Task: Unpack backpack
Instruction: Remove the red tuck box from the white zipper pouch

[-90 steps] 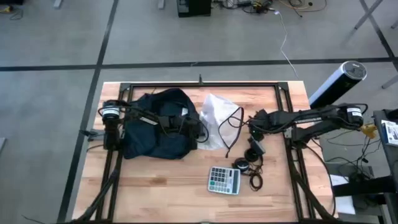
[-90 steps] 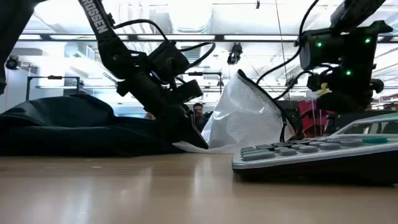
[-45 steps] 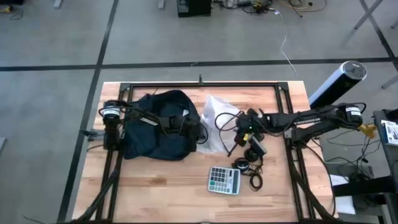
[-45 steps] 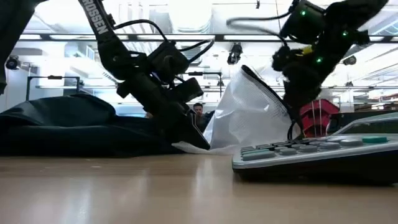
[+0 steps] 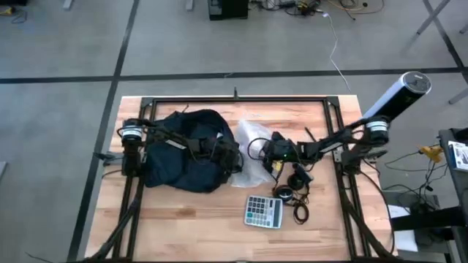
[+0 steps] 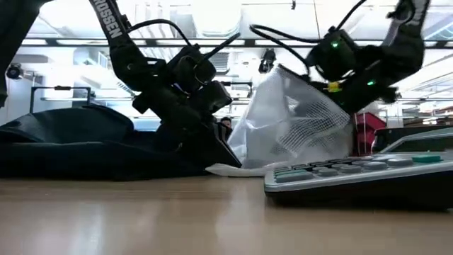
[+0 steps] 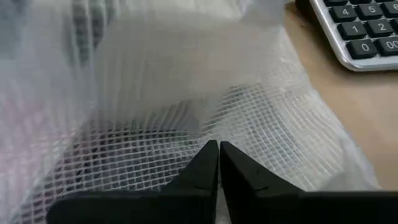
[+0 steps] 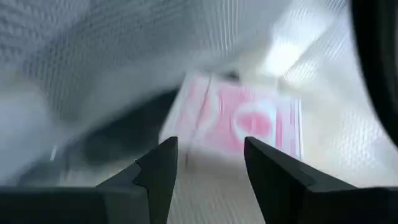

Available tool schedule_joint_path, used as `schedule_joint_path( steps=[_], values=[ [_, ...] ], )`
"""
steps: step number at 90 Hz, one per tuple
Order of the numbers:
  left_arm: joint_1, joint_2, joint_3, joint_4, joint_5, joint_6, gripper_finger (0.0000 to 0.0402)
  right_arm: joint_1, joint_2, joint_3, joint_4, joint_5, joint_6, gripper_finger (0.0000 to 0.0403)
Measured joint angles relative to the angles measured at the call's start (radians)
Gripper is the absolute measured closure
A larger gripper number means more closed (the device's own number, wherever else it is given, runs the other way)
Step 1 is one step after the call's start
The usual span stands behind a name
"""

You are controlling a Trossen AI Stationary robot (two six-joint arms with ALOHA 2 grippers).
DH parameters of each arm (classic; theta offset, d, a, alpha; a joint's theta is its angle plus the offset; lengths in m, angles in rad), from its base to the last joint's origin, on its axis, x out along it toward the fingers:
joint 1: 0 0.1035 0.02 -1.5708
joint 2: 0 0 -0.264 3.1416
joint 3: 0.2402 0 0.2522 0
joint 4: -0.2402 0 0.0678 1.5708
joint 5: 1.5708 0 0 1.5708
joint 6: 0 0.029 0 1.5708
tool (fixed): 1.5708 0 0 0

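Now my right gripper (image 8: 205,165), fingers apart inside the mesh pouch (image 6: 294,127), should straddle the pink box (image 8: 239,124) squarely, while my left gripper (image 7: 217,163) pinches the pouch's edge beside the backpack (image 5: 186,150).

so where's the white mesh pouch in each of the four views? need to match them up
High view: mesh pouch at table centre, between the backpack and the right gripper.
Low view: pouch stands centre-right, behind the calculator.
Left wrist view: pouch fills most of the picture; left gripper is shut at it.
Right wrist view: mesh all around, a pink card pack inside.
Shared landmark: the calculator.
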Motion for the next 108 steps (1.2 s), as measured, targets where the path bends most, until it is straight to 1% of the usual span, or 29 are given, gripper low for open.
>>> schedule_joint_path(
  steps=[6, 14, 20, 25, 35, 47, 53, 58, 63, 74, 82, 92, 100, 108],
  values=[
    [0.0, 0.0, -0.002, 0.0, 0.0, -0.001, 0.0396, -0.005, 0.064, 0.052, 0.014, 0.035, -0.026, 0.0234],
    [0.0, 0.0, -0.01, 0.001, -0.002, -0.002, 0.0396, -0.011, 0.143, 0.121, -0.002, 0.042, -0.035, 0.0242],
    [0.001, -0.001, -0.017, 0.001, -0.002, -0.004, 0.0396, -0.013, 0.172, 0.168, -0.055, 0.045, -0.038, 0.0251],
    [0.001, -0.002, -0.023, 0.002, -0.003, -0.006, 0.0396, -0.013, 0.169, 0.201, -0.153, 0.053, -0.037, 0.0258],
    [0.001, -0.004, -0.036, 0.011, -0.004, -0.013, 0.0396, -0.012, 0.106, 0.226, -0.359, 0.06, -0.019, 0.0274],
    [0.001, -0.006, -0.048, 0.014, -0.022, -0.018, 0.0396, -0.011, -0.04, 0.213, -0.682, 0.059, 0.034, 0.0292],
    [0.002, -0.006, -0.053, 0.018, -0.021, -0.023, 0.0396, -0.01, -0.13, 0.211, -0.747, 0.064, 0.066, 0.03],
    [0.002, -0.007, -0.055, 0.022, -0.022, -0.023, 0.0396, -0.01, -0.195, 0.199, -0.733, 0.065, 0.079, 0.0306],
    [0.002, -0.007, -0.056, 0.028, -0.021, -0.023, 0.0396, -0.01, -0.231, 0.177, -0.672, 0.065, 0.075, 0.0312],
    [0.001, -0.005, -0.057, 0.041, -0.022, -0.023, 0.0396, -0.016, -0.245, 0.131, -0.469, 0.064, 0.041, 0.0331],
    [0.001, -0.005, -0.057, 0.041, -0.023, -0.023, 0.0396, -0.035, -0.191, 0.127, -0.401, 0.064, 0.031, 0.0356],
    [0.001, -0.005, -0.059, 0.046, -0.025, -0.023, 0.0396, -0.05, -0.085, 0.124, -0.307, 0.067, 0.019, 0.0394],
    [0.001, -0.004, -0.06, 0.049, -0.027, -0.024, 0.0396, -0.053, 0.0, 0.133, -0.211, 0.063, -0.01, 0.0396],
    [0.001, -0.004, -0.06, 0.051, -0.027, -0.025, 0.0396, -0.057, 0.073, 0.152, -0.153, 0.063, -0.012, 0.0399]
  ],
)
